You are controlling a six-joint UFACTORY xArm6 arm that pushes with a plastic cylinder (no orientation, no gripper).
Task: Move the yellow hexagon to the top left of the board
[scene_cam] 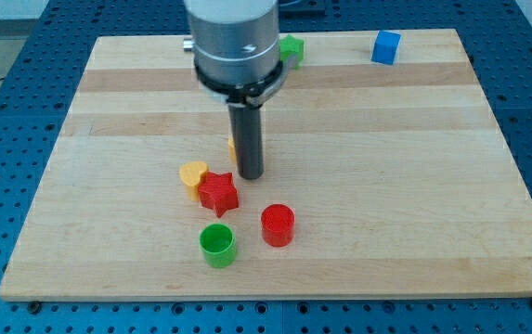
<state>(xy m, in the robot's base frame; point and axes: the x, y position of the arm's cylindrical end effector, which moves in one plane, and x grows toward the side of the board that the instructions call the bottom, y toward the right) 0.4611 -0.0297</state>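
My tip (251,175) rests on the board near its middle. A small sliver of a yellow-orange block (232,148) shows at the rod's left edge, just above the tip; the rod hides most of it, so its shape cannot be made out. It appears to touch the rod. A yellow heart-shaped block (191,173) lies to the tip's left. The top left of the wooden board (108,65) lies far up and left of the tip.
A red star (218,194) touches the yellow heart, just below and left of the tip. A red cylinder (278,224) and a green cylinder (217,245) stand lower down. A green block (292,48) and a blue cube (386,46) sit at the top edge.
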